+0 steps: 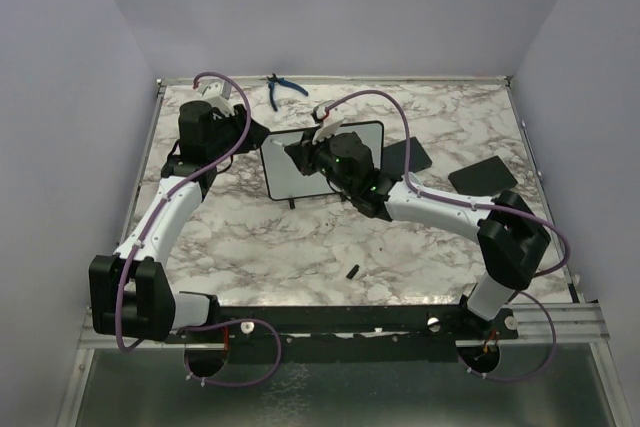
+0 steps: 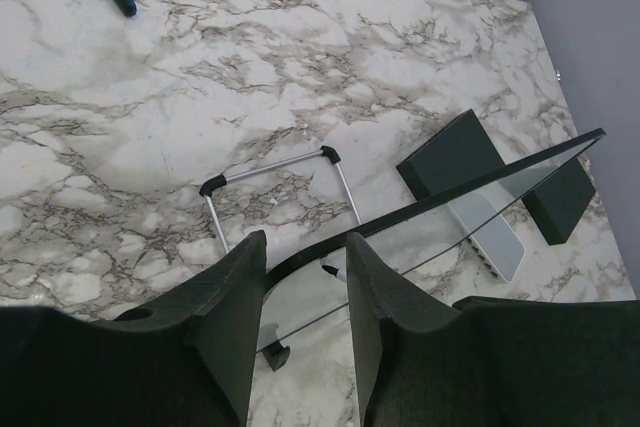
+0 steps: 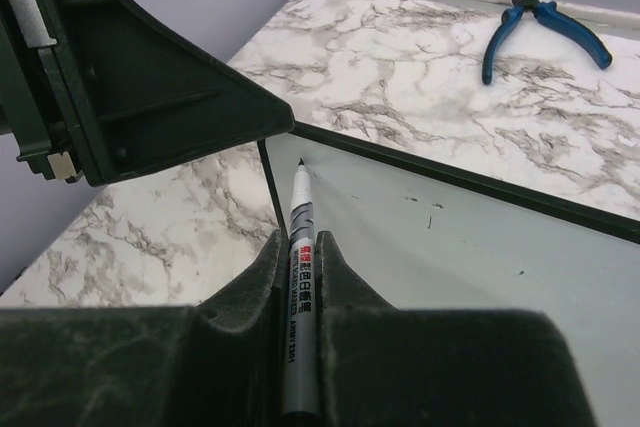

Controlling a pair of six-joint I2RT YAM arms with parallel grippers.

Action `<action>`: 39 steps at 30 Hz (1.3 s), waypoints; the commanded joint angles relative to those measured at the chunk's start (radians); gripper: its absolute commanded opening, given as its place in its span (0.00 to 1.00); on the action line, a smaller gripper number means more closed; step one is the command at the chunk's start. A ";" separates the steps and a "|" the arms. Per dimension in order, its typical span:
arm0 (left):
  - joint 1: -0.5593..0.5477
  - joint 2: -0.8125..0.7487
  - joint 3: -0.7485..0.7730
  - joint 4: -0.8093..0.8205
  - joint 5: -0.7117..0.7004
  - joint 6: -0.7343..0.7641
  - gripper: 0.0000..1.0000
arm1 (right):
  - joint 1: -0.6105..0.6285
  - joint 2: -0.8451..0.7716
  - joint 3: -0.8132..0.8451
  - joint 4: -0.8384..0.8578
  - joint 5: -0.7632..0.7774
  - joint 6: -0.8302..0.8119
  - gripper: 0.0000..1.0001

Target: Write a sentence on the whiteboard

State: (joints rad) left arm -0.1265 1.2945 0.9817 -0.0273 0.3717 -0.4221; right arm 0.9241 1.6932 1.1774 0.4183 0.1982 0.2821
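Top external — one whiteboard (image 1: pixel 284 177), two pads (image 1: pixel 415 155) (image 1: pixel 483 175), one pliers (image 1: pixel 283 89), one marker (image 3: pixel 302 237).

A: We entered the table (image 1: pixel 300 247) first: a marble-patterned top, white with grey veining, closed in by pale lilac walls (image 1: pixel 330 7) at the back and on both sides.

B: Agreed. We also noted blue-handled pliers (image 1: pixel 283 90) lying flat near the far edge, left of centre, handles spread apart.

A: On the right half we logged one flat black pad (image 1: pixel 412 155) and a second pad (image 1: pixel 483 175) farther right. They lay apart, both skewed to the table's edges.

B: We recorded a small black piece (image 1: pixel 353 270) alone on the marble toward the front. It was too small to identify.
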 commanded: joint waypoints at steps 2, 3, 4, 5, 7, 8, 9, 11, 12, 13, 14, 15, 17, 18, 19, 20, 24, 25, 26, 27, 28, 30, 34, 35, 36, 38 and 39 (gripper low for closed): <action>-0.004 -0.004 -0.015 0.024 0.027 0.002 0.38 | 0.009 0.032 0.010 0.009 0.046 -0.010 0.00; -0.005 -0.004 -0.015 0.023 0.027 0.002 0.38 | 0.009 0.032 0.007 0.009 0.049 -0.009 0.00; -0.005 -0.005 -0.015 0.023 0.026 0.002 0.38 | 0.009 0.032 0.006 0.006 0.050 -0.009 0.00; -0.004 -0.006 -0.014 0.023 0.027 0.002 0.38 | 0.009 0.031 0.003 0.005 0.051 -0.007 0.00; -0.005 -0.006 -0.014 0.024 0.027 0.003 0.38 | 0.009 0.034 0.001 0.000 0.050 -0.004 0.00; -0.005 -0.007 -0.014 0.024 0.027 0.003 0.38 | 0.009 0.036 0.000 -0.002 0.048 -0.003 0.00; -0.005 -0.008 -0.014 0.024 0.027 0.003 0.38 | 0.009 0.038 -0.002 -0.005 0.046 0.000 0.00; -0.005 -0.008 -0.014 0.024 0.027 0.005 0.37 | 0.010 0.038 -0.009 -0.005 0.044 0.004 0.00; -0.005 -0.009 -0.014 0.023 0.027 0.005 0.37 | 0.010 0.036 -0.013 -0.007 0.044 0.006 0.00; -0.004 -0.010 -0.014 0.023 0.026 0.005 0.37 | 0.011 0.035 -0.018 -0.008 0.046 0.008 0.00; -0.005 -0.011 -0.015 0.024 0.026 0.004 0.37 | 0.014 0.032 -0.022 -0.007 0.050 0.008 0.00; -0.004 -0.011 -0.014 0.024 0.027 0.005 0.37 | 0.015 0.028 -0.027 -0.010 0.053 0.009 0.00; -0.005 -0.012 -0.015 0.023 0.027 0.006 0.37 | 0.016 0.026 -0.035 -0.015 0.056 0.010 0.00; -0.005 -0.012 -0.014 0.024 0.027 0.006 0.37 | 0.018 0.026 -0.039 -0.017 0.056 0.013 0.00; -0.005 -0.013 -0.014 0.023 0.027 0.006 0.37 | 0.018 0.026 -0.044 -0.018 0.056 0.016 0.00; -0.004 -0.014 -0.014 0.023 0.027 0.006 0.37 | 0.019 0.027 -0.049 -0.018 0.058 0.017 0.00; -0.004 -0.017 -0.015 0.023 0.027 0.006 0.37 | 0.022 0.025 -0.062 -0.018 0.063 0.021 0.00; -0.004 -0.017 -0.015 0.023 0.026 0.006 0.37 | 0.024 0.022 -0.063 -0.019 0.064 0.021 0.00; -0.004 -0.017 -0.016 0.024 0.026 0.006 0.37 | 0.024 0.020 -0.064 -0.018 0.063 0.019 0.00; -0.005 -0.017 -0.015 0.023 0.025 0.008 0.37 | 0.025 0.016 -0.065 -0.019 0.059 0.017 0.00; -0.005 -0.018 -0.015 0.024 0.025 0.008 0.37 | 0.026 0.011 -0.065 -0.017 0.054 0.014 0.00; -0.005 -0.018 -0.015 0.024 0.023 0.007 0.37 | 0.029 -0.002 -0.071 -0.003 0.035 0.004 0.00; -0.005 -0.019 -0.017 0.023 0.019 0.008 0.37 | 0.037 -0.037 -0.091 0.032 -0.015 -0.015 0.00; -0.004 -0.018 -0.017 0.023 0.018 0.008 0.37 | 0.039 -0.046 -0.097 0.039 -0.023 -0.017 0.00; -0.005 -0.020 -0.017 0.024 0.018 0.009 0.37 | 0.042 -0.059 -0.102 0.046 -0.026 -0.020 0.00; -0.005 -0.020 -0.017 0.023 0.018 0.009 0.38 | 0.044 -0.075 -0.113 0.055 -0.015 -0.015 0.00; -0.004 -0.020 -0.017 0.023 0.017 0.009 0.38 | 0.044 -0.081 -0.116 0.056 -0.002 -0.013 0.00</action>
State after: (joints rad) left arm -0.1265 1.2942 0.9737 -0.0235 0.3748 -0.4217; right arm 0.9546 1.6737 1.0801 0.4232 0.1989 0.2825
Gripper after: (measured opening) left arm 0.374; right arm 0.103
